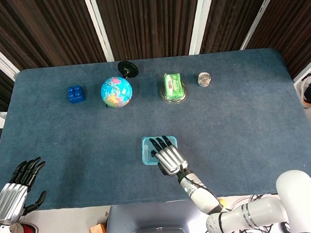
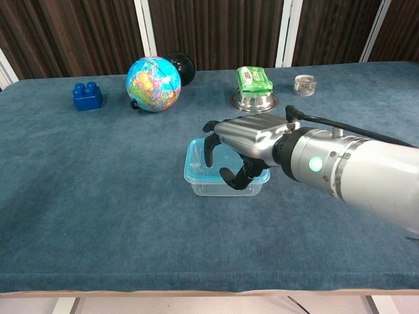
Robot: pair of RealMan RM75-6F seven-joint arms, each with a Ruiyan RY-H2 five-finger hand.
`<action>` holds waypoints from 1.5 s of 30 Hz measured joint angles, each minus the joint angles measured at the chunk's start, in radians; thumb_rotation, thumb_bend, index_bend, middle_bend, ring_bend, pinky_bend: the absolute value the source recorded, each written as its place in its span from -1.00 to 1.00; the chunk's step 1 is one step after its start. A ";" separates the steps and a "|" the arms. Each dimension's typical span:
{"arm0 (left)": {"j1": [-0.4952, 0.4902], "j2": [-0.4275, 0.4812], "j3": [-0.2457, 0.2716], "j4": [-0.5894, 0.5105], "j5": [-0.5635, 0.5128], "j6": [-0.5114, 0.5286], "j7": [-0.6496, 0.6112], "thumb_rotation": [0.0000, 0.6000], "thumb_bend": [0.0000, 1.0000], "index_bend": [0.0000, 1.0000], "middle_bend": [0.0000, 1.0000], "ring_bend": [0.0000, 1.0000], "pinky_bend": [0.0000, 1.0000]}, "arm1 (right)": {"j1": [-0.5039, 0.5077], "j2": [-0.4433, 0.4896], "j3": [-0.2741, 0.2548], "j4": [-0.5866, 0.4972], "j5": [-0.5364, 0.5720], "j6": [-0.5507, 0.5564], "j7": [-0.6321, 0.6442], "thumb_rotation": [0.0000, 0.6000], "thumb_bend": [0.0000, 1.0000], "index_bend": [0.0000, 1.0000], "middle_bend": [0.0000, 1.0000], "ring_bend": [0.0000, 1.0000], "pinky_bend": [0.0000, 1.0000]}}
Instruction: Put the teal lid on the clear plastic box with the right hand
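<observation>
The clear plastic box (image 2: pixel 211 188) stands at the table's middle front, with the teal lid (image 2: pixel 190 174) lying on top of it. My right hand (image 2: pixel 243 145) is spread over the lid, palm down, fingers bent downward above the box's left and near parts. It grips nothing; whether it presses on the lid I cannot tell. From the head view, the right hand (image 1: pixel 169 156) covers the right part of the lid (image 1: pixel 147 151). My left hand (image 1: pixel 14 191) hangs open off the table's near left corner.
Along the far side stand a blue brick (image 2: pixel 87 95), a globe (image 2: pixel 153 75) with a black stand (image 1: pixel 127 69) behind it, a green packet (image 2: pixel 254 79) in a metal bowl (image 2: pixel 254 102), and a small jar (image 2: pixel 304 84).
</observation>
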 measured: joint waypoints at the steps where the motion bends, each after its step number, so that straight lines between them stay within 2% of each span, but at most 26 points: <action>1: 0.000 0.000 0.000 0.000 0.001 0.001 -0.001 1.00 -0.22 -1.00 -1.00 -1.00 -1.00 | 0.001 -0.004 0.000 0.002 0.001 0.000 -0.002 1.00 0.11 -0.30 -1.00 -1.00 -1.00; 19: -0.002 0.002 -0.001 0.001 -0.003 -0.004 -0.005 1.00 -0.22 -1.00 -1.00 -1.00 -1.00 | 0.007 -0.039 0.009 0.042 0.017 -0.018 -0.008 1.00 0.11 -0.31 -1.00 -1.00 -1.00; 45: -0.001 0.003 -0.003 0.001 -0.005 -0.002 -0.009 1.00 -0.22 -1.00 -1.00 -1.00 -1.00 | 0.000 -0.040 -0.005 0.059 0.025 -0.047 -0.001 1.00 0.11 -0.26 -1.00 -1.00 -1.00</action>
